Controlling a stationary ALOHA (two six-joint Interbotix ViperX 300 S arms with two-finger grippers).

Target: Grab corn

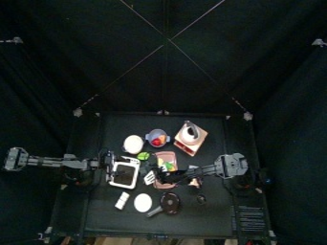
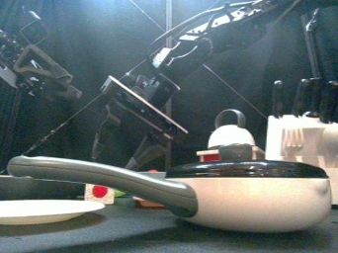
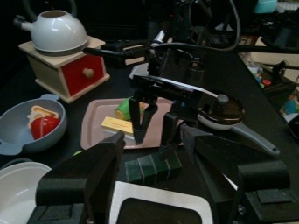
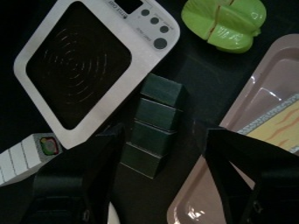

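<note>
Left to right across the bench point(image 1: 215, 216): the left end effector point(image 3: 158, 163) is released, jaws spread wide, high up beside the white toy cooktop point(image 4: 100, 66). A blue bowl point(image 3: 28, 131) and a white kettle point(image 3: 59, 31) on a red wooden box point(image 3: 73, 72) stand farther back. Near the bench's middle lies a pink tray point(image 3: 98, 142), and a yellow-topped sushi block rests on it, by the tray's left side. The right end effector point(image 4: 163, 162) hangs low over a strip of dark green blocks beside the tray, jaws apart and empty. A green bell pepper point(image 4: 228, 22) lies beside the tray. At the near edge, a white saucepan point(image 2: 244, 193) points its grey handle leftward above a white plate point(image 2: 40, 210).
</note>
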